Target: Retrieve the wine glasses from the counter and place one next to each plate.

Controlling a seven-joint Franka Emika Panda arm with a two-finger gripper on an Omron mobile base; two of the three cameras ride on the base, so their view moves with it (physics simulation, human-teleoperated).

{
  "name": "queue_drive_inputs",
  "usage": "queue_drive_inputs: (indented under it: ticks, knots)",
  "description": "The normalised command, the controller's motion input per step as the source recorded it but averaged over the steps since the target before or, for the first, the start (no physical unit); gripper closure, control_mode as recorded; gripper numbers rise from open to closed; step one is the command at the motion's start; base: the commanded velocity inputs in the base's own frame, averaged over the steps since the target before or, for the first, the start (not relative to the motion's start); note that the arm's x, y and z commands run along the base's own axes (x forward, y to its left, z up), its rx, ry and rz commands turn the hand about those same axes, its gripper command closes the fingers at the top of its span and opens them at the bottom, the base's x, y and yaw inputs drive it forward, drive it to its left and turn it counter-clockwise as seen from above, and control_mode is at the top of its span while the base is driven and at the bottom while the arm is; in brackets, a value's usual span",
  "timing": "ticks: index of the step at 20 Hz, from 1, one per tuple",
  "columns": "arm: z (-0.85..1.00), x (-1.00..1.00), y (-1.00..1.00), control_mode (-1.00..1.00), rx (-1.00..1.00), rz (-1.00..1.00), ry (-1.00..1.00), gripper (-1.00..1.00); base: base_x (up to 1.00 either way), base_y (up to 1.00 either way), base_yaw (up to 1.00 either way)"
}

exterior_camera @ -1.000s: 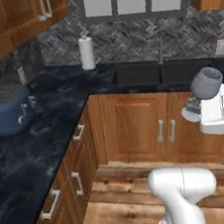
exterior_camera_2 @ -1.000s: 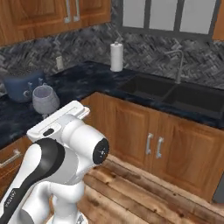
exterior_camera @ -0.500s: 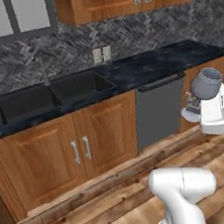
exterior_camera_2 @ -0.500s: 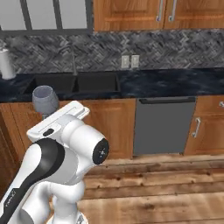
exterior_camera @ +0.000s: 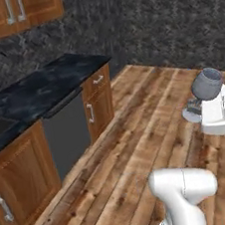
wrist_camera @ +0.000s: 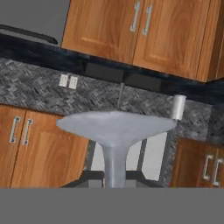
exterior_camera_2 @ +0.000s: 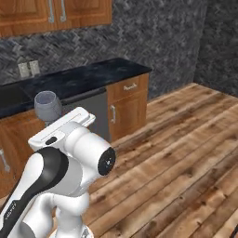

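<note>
The wine glass looked like smooth, translucent grey glass, its stem and foot faintly glossy; the bench was polished black marbled stone over orange-brown grained wooden drawers with silvery metal handles; the floor was varnished wooden planks, knotted and streaked; the wall was rough grey herringbone tile, matt; the dishwasher front appeared plain matt grey.

My white arm rises at the lower left, and a wine glass stands upright above my hand, bowl up, its stem hidden behind the hand. Behind it runs the counter, over wooden drawers and a grey dishwasher front. Wooden floor spreads right.
</note>
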Motion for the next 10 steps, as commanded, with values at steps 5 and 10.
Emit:
queue_drive_inputs:
  ticks: [5,10]
  knots:
    - [0.0,0.0,0.0,1.0,0.0,0.0,0.0,1.0,0.0,0.0,-0.93]
    - [0.0,0.0,0.0,1.0,0.0,0.0,0.0,1.0,0.02,-0.06,-0.91]
